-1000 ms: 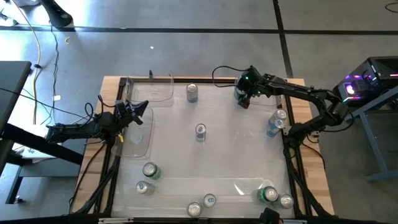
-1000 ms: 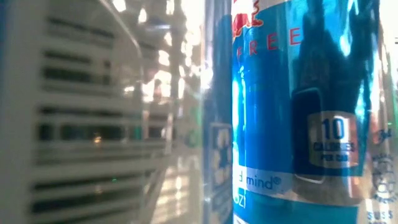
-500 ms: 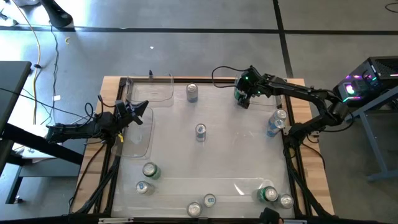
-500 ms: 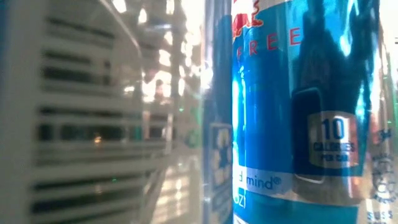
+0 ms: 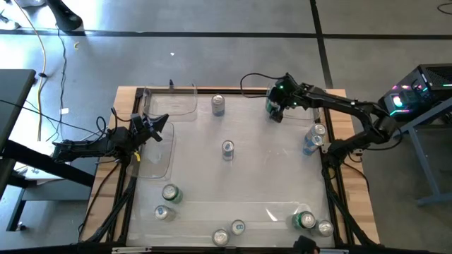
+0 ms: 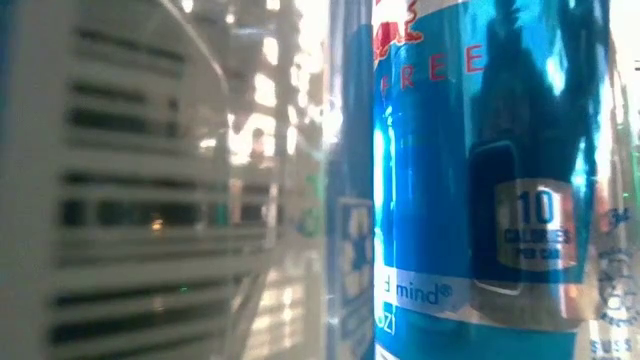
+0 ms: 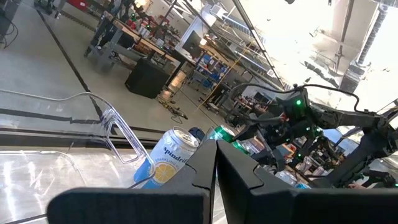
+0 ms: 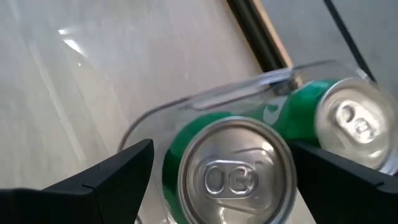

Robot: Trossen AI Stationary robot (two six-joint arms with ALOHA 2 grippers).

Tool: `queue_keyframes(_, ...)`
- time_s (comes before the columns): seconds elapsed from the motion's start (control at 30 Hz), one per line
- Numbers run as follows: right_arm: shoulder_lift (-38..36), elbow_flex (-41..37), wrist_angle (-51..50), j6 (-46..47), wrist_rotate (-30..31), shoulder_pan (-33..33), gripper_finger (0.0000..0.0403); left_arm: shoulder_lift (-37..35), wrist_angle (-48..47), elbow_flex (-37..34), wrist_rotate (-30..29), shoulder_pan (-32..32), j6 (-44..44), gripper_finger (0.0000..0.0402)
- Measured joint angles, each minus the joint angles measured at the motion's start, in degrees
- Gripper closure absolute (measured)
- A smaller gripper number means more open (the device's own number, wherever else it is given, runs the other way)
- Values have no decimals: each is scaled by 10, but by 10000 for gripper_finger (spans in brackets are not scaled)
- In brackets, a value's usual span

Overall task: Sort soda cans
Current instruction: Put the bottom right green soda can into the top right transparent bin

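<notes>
Two green soda cans stand upright in a clear tray [image 8: 249, 89] at the table's far right. My right gripper [image 5: 275, 111] hangs open above them, pointing steeply down. Its fingers [image 8: 118, 171] stand either side of the nearer green can [image 8: 227, 171], and I see no touch. The second green can [image 8: 348, 121] stands just behind it. My left gripper [image 5: 161, 127] waits shut and level at the table's left edge, over another clear tray [image 5: 159, 152]. A silver-blue can [image 5: 217, 104] stands at the far middle, and a blue one [image 5: 227, 148] stands at the centre.
Two cans [image 5: 315, 138] stand at the right edge. Several more stand along the near edge, among them [image 5: 171, 193], [image 5: 238, 227] and a green one [image 5: 306, 220]. A blue can [image 6: 480, 180] fills the low view. A third clear tray [image 5: 173, 102] sits at the far left corner.
</notes>
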Motion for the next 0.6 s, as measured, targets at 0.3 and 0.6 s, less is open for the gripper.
queue_keyframes(0.3,-62,0,-2,-2,0,-15,45,0,0,0,0,0,0,392)
queue_keyframes(0.6,-154,21,-63,37,20,10,45,0,0,0,0,0,0,392)
